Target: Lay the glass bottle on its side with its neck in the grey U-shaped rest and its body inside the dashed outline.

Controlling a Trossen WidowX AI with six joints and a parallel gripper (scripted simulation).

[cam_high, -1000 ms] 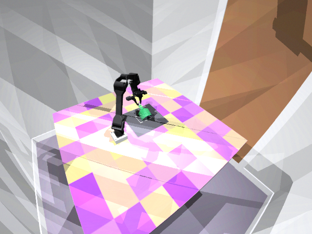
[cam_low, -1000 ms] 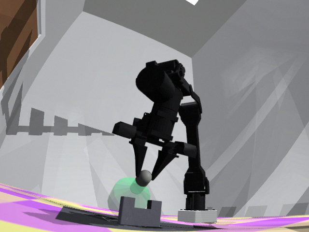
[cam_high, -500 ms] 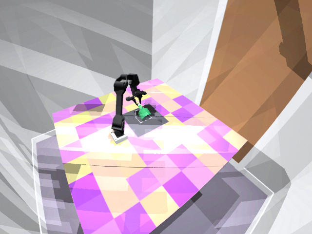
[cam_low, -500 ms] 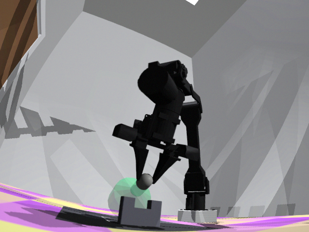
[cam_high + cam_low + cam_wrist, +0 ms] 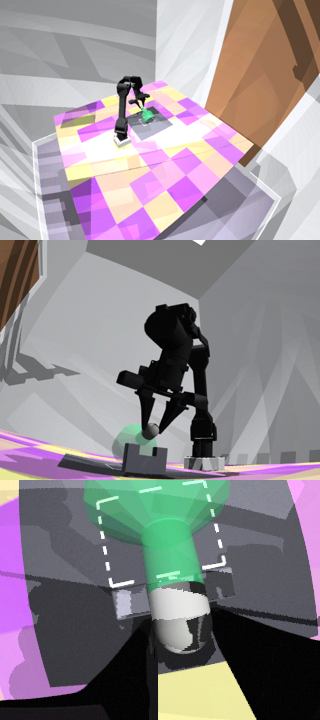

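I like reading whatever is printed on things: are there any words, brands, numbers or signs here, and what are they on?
None that I can read.
Glass bottle: no label or lettering shows.
Grey U-shaped rest: no writing shows.
Black arm and white base: no brand or number readable.
Dark mat: only a dashed white outline, no text.

The bottle [image 5: 148, 116] [image 5: 124, 440] [image 5: 170, 555] is green, its cap [image 5: 150, 431] [image 5: 179, 617] apparently pale grey; the tabletop [image 5: 186, 162] [image 5: 33, 467] is patched purple, pink and yellow.
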